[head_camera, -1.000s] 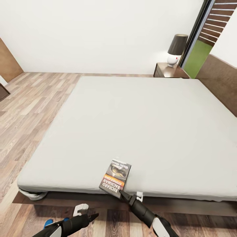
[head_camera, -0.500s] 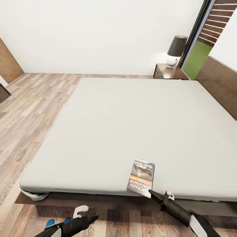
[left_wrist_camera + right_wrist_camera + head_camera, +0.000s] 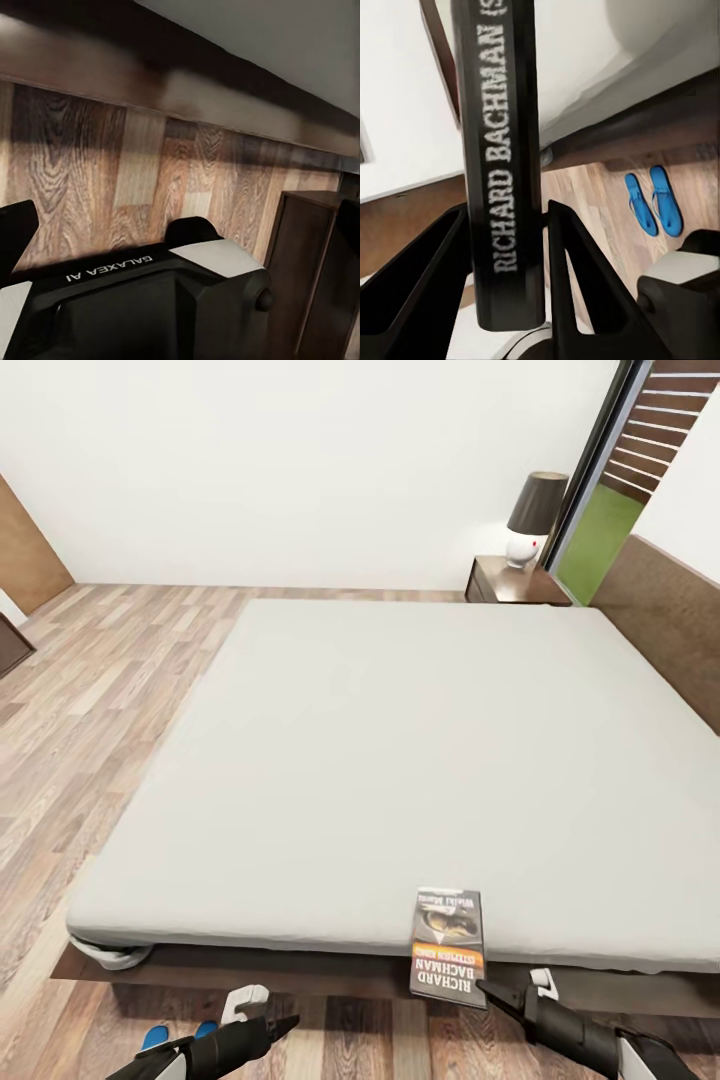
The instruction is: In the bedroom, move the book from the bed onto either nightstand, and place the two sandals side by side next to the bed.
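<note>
R gripper (image 3: 506,225) is pinching the book (image 3: 448,946) by its spine, fingers (image 3: 577,262) pressing either side of the white "RICHARD BACHMAN" lettering. The paperback is held cover-up in the air over the near edge of the bed (image 3: 400,740). L gripper (image 3: 283,1021) is hovering low over the wood-plank floor (image 3: 90,700); can't tell whether its claw is spread. Two blue sandals (image 3: 654,201) are lying side by side on the floor near the bed. Lamp (image 3: 533,518) is sitting on the far nightstand (image 3: 515,582).

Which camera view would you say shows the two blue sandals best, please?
The right wrist view: both sandals lie side by side on the floor, unobstructed. The head view catches just blue slivers behind the left arm.
</note>
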You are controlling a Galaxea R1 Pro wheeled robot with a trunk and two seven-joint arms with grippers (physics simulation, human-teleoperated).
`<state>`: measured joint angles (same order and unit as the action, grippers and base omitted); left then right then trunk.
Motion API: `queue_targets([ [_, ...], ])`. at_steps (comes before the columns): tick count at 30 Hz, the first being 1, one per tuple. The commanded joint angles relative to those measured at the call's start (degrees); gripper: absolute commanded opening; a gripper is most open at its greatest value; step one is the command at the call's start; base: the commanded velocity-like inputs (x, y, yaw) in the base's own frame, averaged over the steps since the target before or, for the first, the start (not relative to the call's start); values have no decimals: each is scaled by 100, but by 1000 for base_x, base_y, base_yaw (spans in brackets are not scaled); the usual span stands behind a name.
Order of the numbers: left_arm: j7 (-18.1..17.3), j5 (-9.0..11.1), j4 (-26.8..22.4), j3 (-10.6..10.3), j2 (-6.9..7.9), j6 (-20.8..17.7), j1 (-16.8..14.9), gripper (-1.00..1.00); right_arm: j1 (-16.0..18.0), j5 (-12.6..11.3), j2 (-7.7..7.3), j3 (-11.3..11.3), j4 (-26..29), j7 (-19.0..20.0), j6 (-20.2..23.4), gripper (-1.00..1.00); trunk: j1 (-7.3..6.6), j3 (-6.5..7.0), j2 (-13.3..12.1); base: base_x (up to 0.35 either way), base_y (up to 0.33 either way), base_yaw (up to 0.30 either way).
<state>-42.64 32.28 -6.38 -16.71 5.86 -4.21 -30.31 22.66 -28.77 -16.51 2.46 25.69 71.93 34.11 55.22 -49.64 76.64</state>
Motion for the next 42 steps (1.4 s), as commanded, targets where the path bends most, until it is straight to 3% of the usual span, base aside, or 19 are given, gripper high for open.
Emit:
queue_targets([
  [1, -15, 59, -4, -34, 3, -44, -2, 100, 1, -12, 0, 1, -5, 7, 46, -100, 0, -3, 2, 0, 0, 0],
  [10, -17, 59, -4, -34, -2, -44, -2, 100, 1, 21, -1, 1, -50, 6, 43, -100, 0, -3, 2, 0, 0, 0],
  [14, -13, 59, -4, -34, 3, -45, -2, 100, 1, 28, -1, 1, -339, 7, 35, -100, 0, 16, 2, 0, 0, 167],
  [42, -8, 59, 3, -34, -6, -44, -2, 100, 1, 29, -1, 1, -407, 7, 34, -100, 0, 86, 2, 0, 0, 277],
])
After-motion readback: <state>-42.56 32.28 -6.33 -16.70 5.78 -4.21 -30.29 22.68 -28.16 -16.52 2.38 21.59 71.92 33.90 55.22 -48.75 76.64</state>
